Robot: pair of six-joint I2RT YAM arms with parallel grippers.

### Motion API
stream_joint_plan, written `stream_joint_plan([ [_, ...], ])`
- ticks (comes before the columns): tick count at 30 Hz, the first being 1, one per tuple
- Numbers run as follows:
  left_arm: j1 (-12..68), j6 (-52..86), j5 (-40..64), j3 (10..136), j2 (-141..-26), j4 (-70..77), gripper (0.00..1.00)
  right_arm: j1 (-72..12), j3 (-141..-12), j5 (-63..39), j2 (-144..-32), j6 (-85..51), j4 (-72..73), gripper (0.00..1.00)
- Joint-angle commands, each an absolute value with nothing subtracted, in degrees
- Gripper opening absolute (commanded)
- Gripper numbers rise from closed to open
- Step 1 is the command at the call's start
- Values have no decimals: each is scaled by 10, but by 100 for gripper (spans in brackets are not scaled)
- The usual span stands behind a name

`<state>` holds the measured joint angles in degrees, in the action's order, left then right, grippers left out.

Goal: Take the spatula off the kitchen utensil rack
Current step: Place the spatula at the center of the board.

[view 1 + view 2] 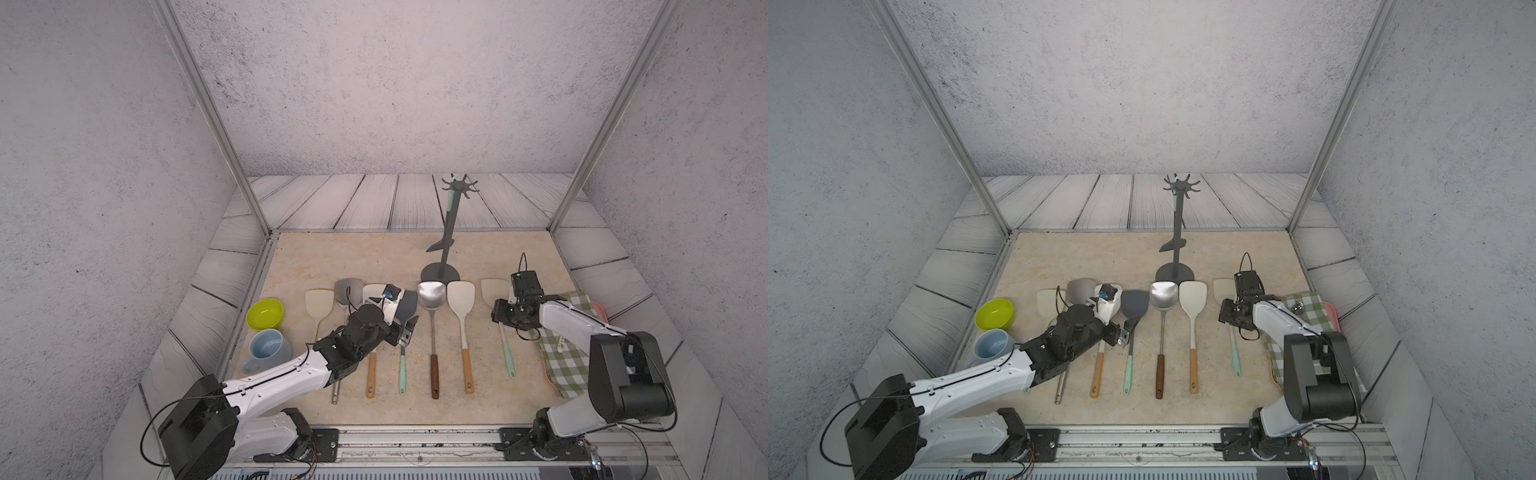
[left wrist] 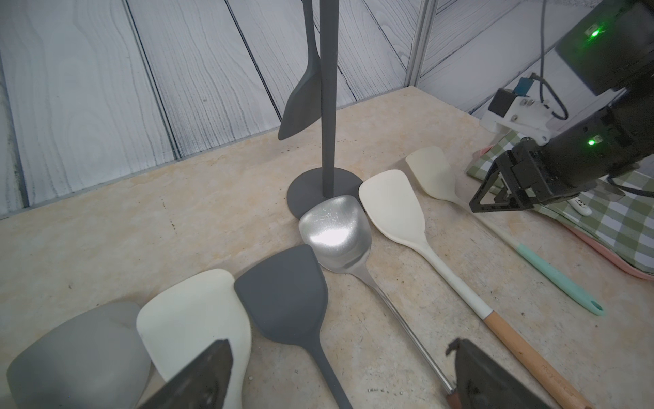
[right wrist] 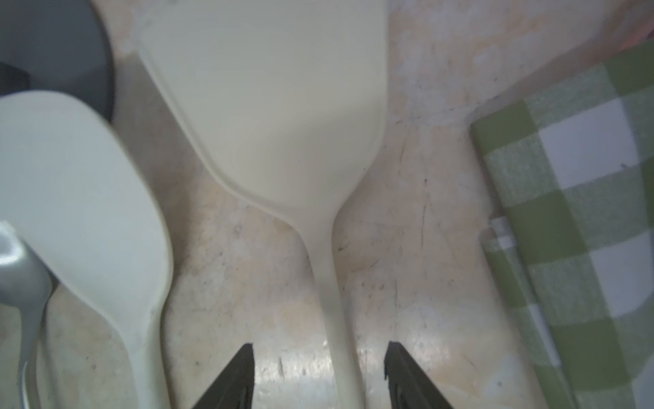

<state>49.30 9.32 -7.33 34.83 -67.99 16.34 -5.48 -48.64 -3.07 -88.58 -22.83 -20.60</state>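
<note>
Beige tabletop (image 1: pixel 353 257), plank walls (image 1: pixel 365 199), utensil rack (image 1: pixel 450 226)

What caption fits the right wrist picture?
Open right gripper straddling a cream spatula handle, green checked cloth beside.

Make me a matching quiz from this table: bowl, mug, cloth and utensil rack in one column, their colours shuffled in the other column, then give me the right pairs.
Things:
1. bowl
2. mug
3. cloth
4. kitchen utensil rack

Colours:
A. dark grey
B. green and white checks
C. lime green
D. pale blue

Pairs: 1-C, 2-D, 3-B, 4-A.
</note>
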Motion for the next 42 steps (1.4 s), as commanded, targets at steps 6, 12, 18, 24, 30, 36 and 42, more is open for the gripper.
stream_joint_plan([
  [6, 495, 88, -80, 363, -676, 168, 99, -47, -577, -28, -983, -224, -262, 45],
  [12, 495, 87, -80, 363, -672, 167, 99, -48, -585, -38, -1010, -223, -288, 44],
  [18, 495, 89, -76, 364, -676, 167, 99, -61, -575, -8, -1005, -218, -327, 45],
  [24, 495, 89, -76, 364, -679, 168, 99, -82, -573, 41, -1003, -215, -357, 33],
  [30, 495, 85, -80, 363, -677, 168, 99, -115, -585, 68, -1008, -217, -369, 22],
  [36, 495, 84, -79, 364, -673, 167, 99, -141, -596, 74, -1023, -229, -370, 16],
  [42, 495, 84, -78, 363, -669, 165, 99, -156, -599, 76, -1024, -228, -373, 11],
])
